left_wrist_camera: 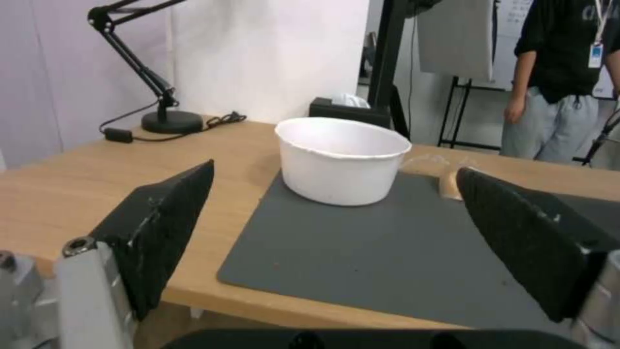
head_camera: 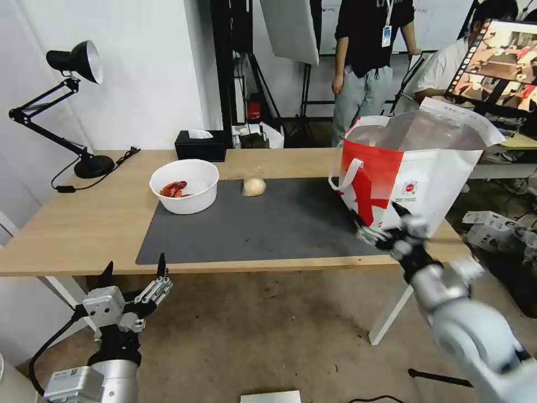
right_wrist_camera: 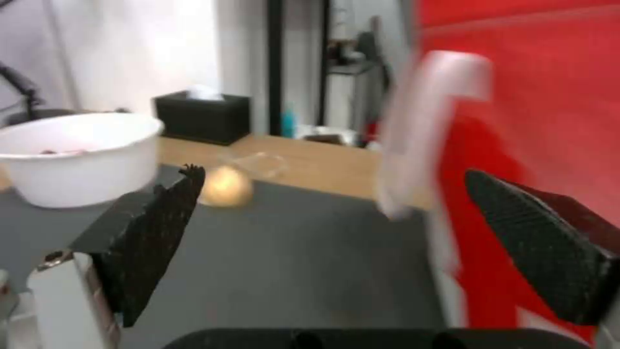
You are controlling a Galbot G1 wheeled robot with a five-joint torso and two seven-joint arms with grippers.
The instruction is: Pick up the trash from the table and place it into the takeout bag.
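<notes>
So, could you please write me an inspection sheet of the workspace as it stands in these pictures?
Surface: long light-wood table with a dark grey rectangular mat.
Job's things: white round bowl holding red shells, on the mat's far left corner; yellowish ball in clear wrap at the mat's far edge; boxy red-and-white takeout bag with foil lining, upright at the table's right end.
Clutter: black tissue box on the far edge; black desk lamp at far left.
Grippers: left gripper open, in front of the table's near edge and higher than its top; right gripper open, close beside the bag.
Cables: lamp cord on the table.
Surroundings: papers on the floor at right.
</notes>
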